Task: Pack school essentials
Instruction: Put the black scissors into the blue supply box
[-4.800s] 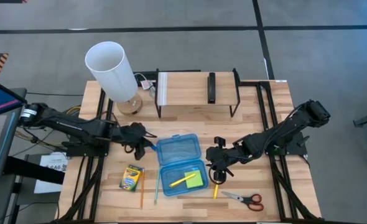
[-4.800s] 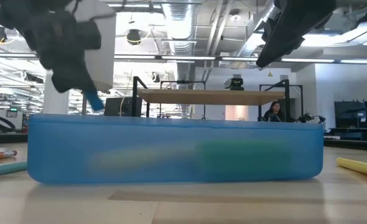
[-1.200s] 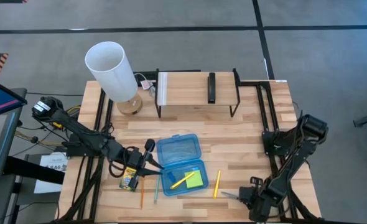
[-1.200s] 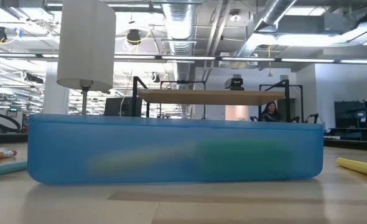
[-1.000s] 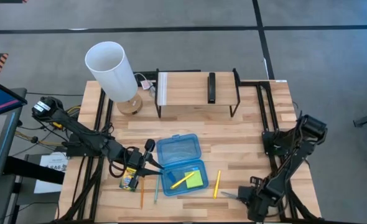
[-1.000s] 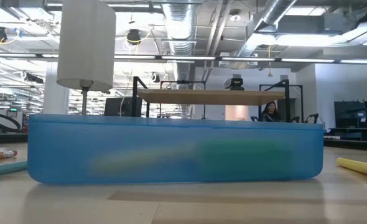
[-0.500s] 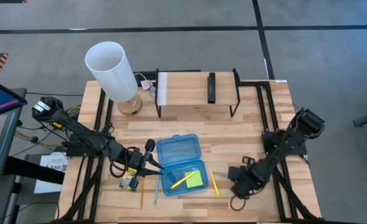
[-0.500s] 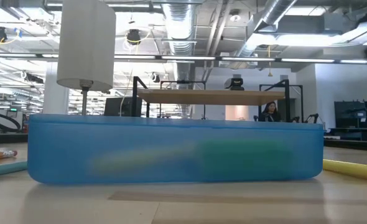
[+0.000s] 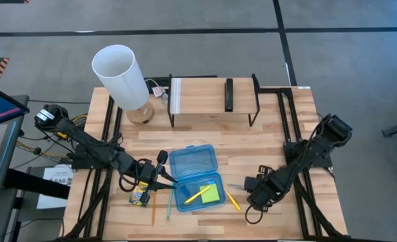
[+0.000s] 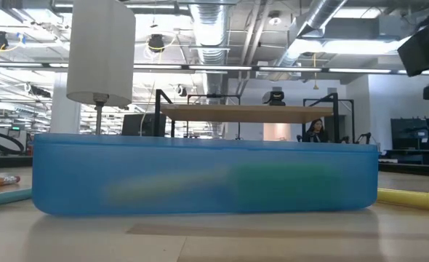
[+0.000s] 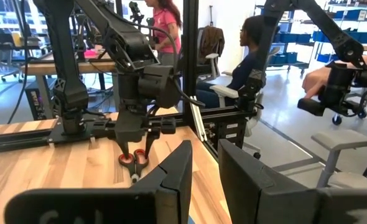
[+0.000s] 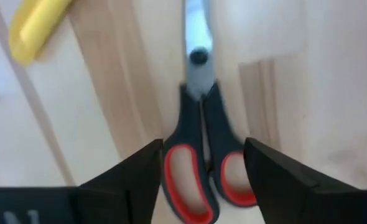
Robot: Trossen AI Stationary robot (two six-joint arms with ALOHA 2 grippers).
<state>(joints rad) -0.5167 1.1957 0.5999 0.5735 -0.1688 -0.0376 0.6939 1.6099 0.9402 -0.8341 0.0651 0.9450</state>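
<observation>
Red-handled scissors (image 12: 199, 155) under my open right gripper (image 9: 260, 190), yellow pencil (image 9: 233, 201) beside, blue translucent case (image 9: 193, 161) near; left gripper (image 9: 153, 176) nearly closed.

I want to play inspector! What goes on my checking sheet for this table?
Surface: wooden table, looks dry, no spills seen.
Job's things: yellow pencil and sticky-note pad are in the open blue case; crayon box, orange pencil and another yellow pencil lie outside.
Clutter: white lamp, wire shelf.
Grippers: right gripper is open over the red-handled scissors; left gripper is beside the case, over the crayon box.
Cables: bundle by the left arm.
Surroundings: people seated beyond the table; screen at its left.
</observation>
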